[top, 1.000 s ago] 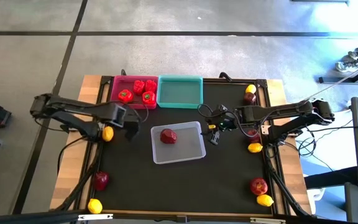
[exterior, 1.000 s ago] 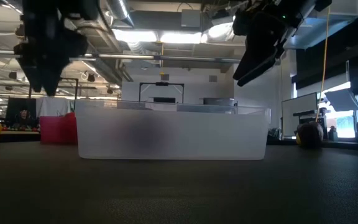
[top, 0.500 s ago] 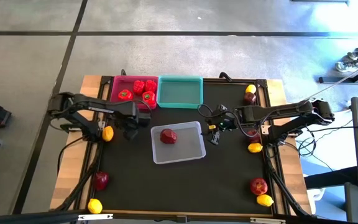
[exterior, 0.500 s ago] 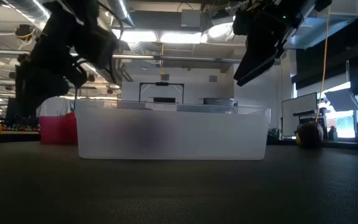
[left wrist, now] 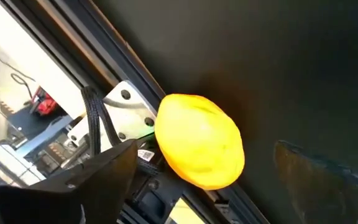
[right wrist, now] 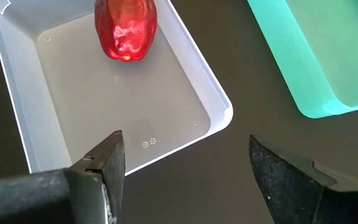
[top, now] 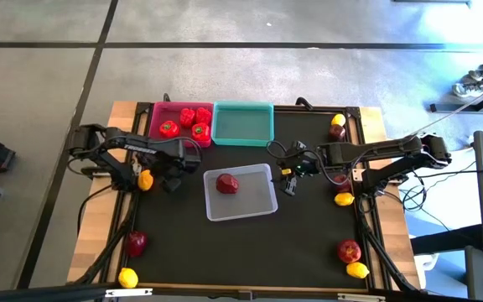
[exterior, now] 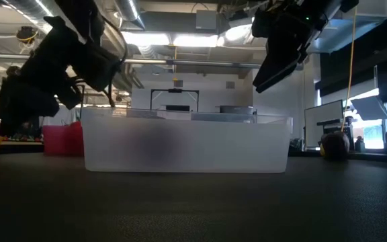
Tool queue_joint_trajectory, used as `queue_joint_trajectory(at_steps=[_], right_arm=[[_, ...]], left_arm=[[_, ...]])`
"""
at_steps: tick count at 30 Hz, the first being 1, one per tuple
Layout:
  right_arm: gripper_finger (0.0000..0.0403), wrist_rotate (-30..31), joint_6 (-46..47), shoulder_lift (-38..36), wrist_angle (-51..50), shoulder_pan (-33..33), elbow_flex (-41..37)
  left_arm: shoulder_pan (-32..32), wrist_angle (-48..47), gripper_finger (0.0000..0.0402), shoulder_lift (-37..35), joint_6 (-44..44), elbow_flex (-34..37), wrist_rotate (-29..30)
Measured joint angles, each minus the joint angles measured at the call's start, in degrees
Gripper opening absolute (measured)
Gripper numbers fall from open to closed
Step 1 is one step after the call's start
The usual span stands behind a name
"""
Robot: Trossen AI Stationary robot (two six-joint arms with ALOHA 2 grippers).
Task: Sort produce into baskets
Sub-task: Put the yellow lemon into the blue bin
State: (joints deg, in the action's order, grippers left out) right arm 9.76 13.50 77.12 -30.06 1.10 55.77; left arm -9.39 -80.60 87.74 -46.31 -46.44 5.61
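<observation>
Currently left gripper hovers beside a lemon at the mat's left edge, fingers spread, empty. Right gripper, also spread and empty, hangs just right of the clear tray holding one red pepper.

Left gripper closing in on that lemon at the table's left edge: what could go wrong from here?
1. The lemon sits at the mat's edge beside a metal bracket; the open left gripper could nudge it off the mat or catch the bracket.
2. A round lemon may roll out of a pinch.
3. The teal basket is empty, but the pink basket of peppers adjoins it, so a drop could go into the wrong one.
</observation>
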Motion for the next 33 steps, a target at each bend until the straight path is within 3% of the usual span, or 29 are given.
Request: queue_joint_trajectory(at_steps=[16, 23, 33], right_arm=[[0.0266, -0.3, -1.4, 0.0, 0.0, 0.0, 0.0], [0.0266, -0.3, -2.6, 0.0, 0.0, 0.0, 0.0], [0.0266, -0.3, -3.3, 0.0, -0.1, 0.0, 0.0]], left_arm=[[-5.8, -0.9, 0.0357, 17.1, 13.7, 0.1, -5.6], [-6.1, 0.0, 0.0352, 20.3, 19.3, 0.1, -6.0], [-5.4, 1.6, 0.0232, 20.2, 24.8, 0.0, -5.7]])
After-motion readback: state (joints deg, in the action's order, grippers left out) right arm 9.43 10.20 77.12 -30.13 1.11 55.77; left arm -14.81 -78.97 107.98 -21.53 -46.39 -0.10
